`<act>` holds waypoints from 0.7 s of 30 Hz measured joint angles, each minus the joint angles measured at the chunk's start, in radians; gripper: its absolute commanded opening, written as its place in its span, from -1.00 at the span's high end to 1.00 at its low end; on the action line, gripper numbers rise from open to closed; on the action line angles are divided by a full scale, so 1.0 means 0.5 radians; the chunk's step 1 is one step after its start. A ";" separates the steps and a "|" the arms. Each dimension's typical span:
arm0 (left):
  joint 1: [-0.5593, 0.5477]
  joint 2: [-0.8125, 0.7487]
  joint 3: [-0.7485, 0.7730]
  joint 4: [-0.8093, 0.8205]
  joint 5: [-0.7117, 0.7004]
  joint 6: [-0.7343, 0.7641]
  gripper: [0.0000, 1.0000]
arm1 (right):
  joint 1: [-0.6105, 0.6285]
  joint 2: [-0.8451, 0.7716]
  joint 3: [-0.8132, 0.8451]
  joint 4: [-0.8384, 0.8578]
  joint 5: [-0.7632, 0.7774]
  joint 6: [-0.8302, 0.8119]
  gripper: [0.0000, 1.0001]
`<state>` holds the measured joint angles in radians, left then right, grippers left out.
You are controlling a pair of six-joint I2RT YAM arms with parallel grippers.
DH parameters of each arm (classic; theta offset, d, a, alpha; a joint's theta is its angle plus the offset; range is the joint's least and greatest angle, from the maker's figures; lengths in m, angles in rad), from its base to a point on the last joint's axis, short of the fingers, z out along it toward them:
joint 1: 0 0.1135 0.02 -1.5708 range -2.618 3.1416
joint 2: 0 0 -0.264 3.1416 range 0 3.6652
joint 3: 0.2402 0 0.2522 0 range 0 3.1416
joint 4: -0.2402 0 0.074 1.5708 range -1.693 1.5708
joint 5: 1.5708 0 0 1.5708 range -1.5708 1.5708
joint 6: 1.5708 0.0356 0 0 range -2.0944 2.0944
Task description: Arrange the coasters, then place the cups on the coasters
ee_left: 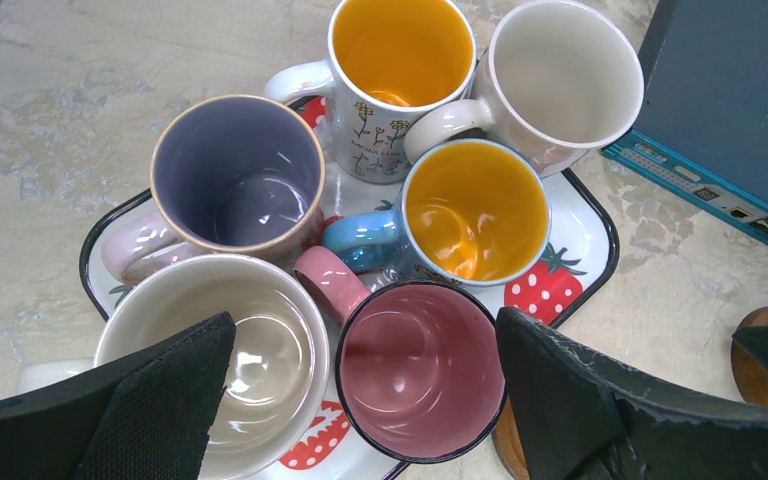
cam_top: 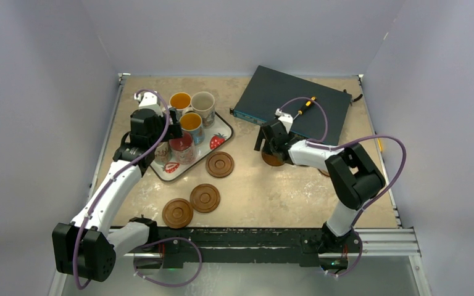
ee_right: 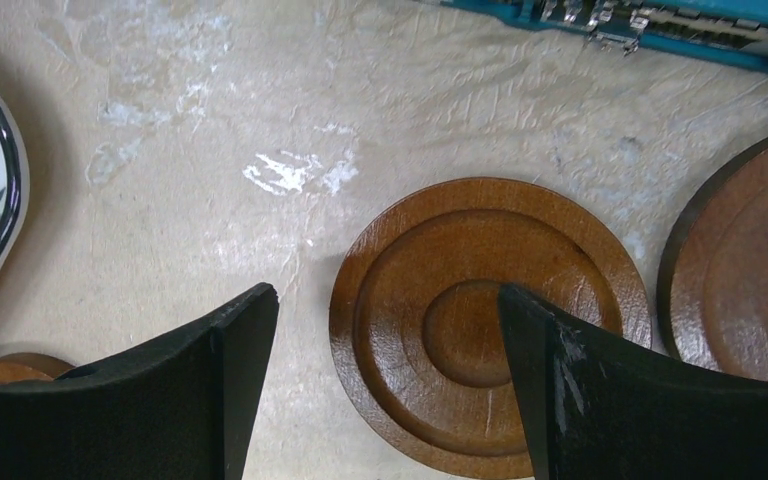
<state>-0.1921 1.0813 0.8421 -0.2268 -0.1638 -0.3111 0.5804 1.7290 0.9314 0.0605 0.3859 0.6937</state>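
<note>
Wooden coaster [ee_right: 440, 330] lies under the wide right claw [ee_right: 385, 300]; left claw [ee_left: 360, 325] gapes over mugs [ee_left: 475, 210] (lettering [ee_left: 372, 148] unreadable).

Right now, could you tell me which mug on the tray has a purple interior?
The pale pink mug with the tan rim, beside the blue-handled mug; the other five are orange, cream or rose inside.

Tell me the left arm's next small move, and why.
Probably lower the open left end effector around the pink mug: it sits between the fingers, on the tray with the other mugs, while coasters nearby lie bare.
</note>
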 measured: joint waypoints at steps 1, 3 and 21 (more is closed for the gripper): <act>0.000 0.000 0.000 -0.001 0.001 0.000 -0.93 | -0.014 0.000 0.000 0.009 -0.012 -0.005 -0.68; 0.000 0.000 0.000 -0.001 0.001 0.000 -0.93 | -0.042 0.002 0.000 0.022 -0.024 -0.014 -0.68; 0.000 0.017 0.000 -0.001 0.002 0.000 -0.93 | -0.138 0.107 0.078 0.132 -0.026 -0.121 -0.68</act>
<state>-0.1921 1.0897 0.8421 -0.2272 -0.1631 -0.3111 0.5114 1.7824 0.9703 0.1265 0.3729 0.6334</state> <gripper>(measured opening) 0.968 0.841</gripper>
